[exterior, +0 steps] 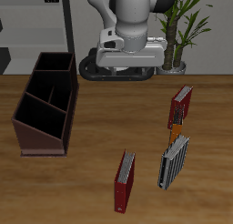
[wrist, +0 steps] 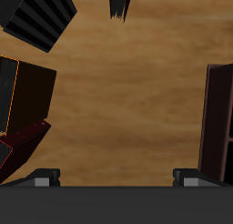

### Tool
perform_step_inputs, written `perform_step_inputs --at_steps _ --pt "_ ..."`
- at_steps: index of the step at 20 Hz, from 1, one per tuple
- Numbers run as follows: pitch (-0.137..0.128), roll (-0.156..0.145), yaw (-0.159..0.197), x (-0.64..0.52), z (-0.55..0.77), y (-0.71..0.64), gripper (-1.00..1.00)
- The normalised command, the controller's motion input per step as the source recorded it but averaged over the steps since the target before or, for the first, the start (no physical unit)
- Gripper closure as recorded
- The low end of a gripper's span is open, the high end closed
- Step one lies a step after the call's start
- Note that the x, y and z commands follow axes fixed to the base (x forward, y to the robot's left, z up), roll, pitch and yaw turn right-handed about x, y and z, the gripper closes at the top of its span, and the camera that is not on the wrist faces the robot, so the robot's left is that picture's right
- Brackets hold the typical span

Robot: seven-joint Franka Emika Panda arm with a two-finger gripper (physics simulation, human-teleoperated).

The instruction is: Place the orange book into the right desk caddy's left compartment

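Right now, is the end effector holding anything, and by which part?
Nothing is held. The wrist view shows bare table between the fingers, and the orange book lies untouched on the table, between two other books.

The wooden counter [wrist: 127,100] fills most of this view, bare across its middle. At one edge stands the dark maroon wall of the right desk caddy [wrist: 218,127], cut off by the frame. At the opposite edge a black-and-grey book [wrist: 36,18] lies apart from the orange book [wrist: 23,96], seen as a dark face with a thin orange line, and a dark red book [wrist: 20,147] lies just beside it.
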Motion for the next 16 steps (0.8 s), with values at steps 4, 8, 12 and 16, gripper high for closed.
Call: perform_step_inputs --at_steps 4,8,12,16 --pt "-0.057 -0.131 -0.001 0.22 -0.02 0.35 -1.0" --pt "-0.031 0.078 -0.025 0.06 -0.05 0.52 -1.0" --pt "0.03 -0.004 -0.018 0.15 -0.18 0.51 -1.0" --pt "0.006 0.029 0.009 0.08 -0.15 0.42 -1.0"
